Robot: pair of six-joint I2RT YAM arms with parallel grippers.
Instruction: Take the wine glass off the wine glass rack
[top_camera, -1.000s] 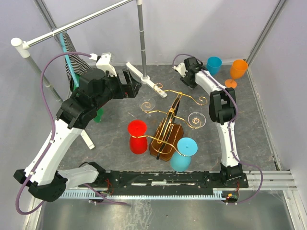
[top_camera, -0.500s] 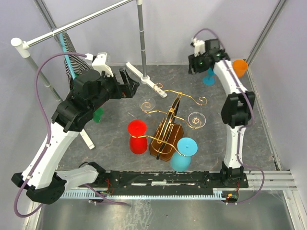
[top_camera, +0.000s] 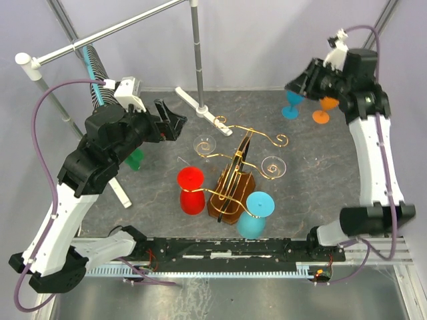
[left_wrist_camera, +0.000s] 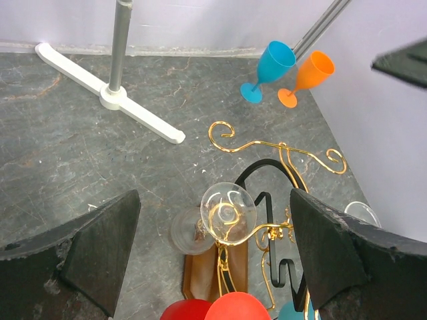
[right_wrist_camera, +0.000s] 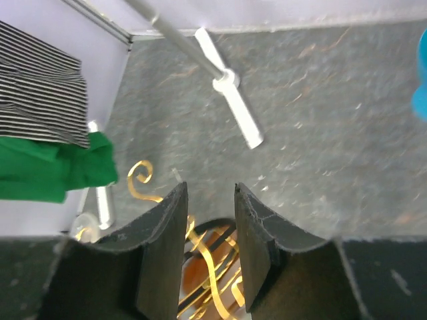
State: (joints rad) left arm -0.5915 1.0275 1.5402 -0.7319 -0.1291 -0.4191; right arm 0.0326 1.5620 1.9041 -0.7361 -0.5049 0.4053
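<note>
Grey tabletop [top_camera: 320, 173]: clear wine glass [top_camera: 205, 145] hangs on the gold rack [top_camera: 229, 199] at centre; left gripper [top_camera: 171, 119] hovers near it, jaws wide apart; right gripper [top_camera: 297, 84], narrowly parted, empty, hangs far right.

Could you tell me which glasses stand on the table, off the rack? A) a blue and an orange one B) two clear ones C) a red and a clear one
A: the blue glass and the orange glass stand on their bases, apart from the wine glass rack.
</note>
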